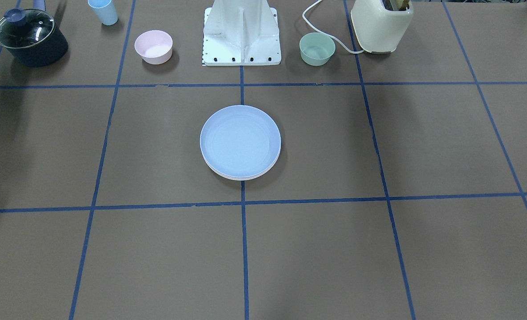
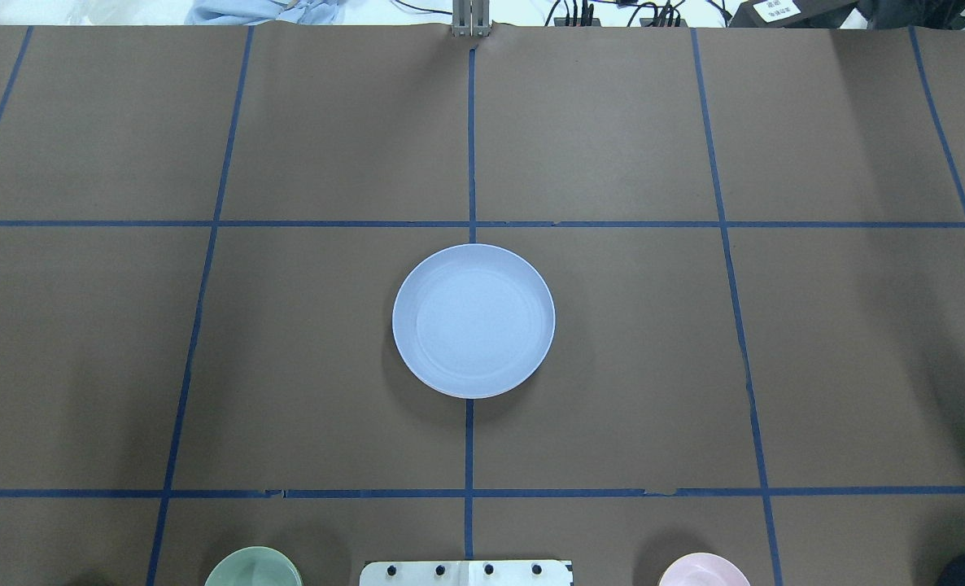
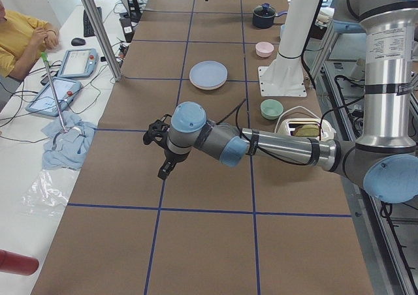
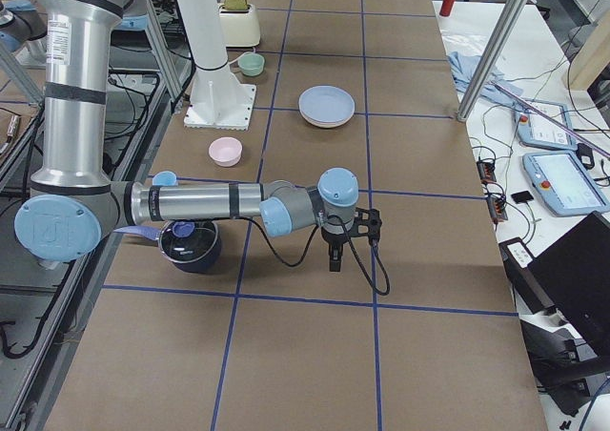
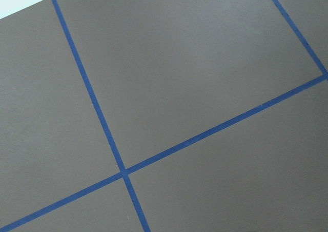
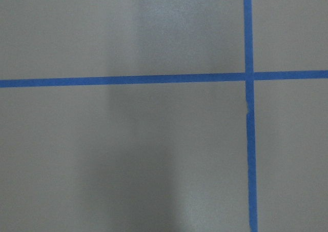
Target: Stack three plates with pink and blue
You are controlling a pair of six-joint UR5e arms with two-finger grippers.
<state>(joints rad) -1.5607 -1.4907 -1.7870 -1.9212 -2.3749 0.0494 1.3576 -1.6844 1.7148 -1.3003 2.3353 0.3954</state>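
Hovering over counter point(image 2: 206, 366), left fingers point(image 3: 164, 169) and right fingers point(image 4: 334, 262): spread or pressed, I cannot tell. The plate stack point(image 1: 240, 142) lies well apart between them, blue topmost. Likely light, stiff, slick; pinch the rim.

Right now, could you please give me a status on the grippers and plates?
Left gripper, right gripper: far from the plates, open or shut unclear. Stacked mid-table, blue on top. Pink bowl, green bowl apart, by the base.

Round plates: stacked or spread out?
Stacked. Light blue matte round plate sits on top; paler plate rims show beneath it.
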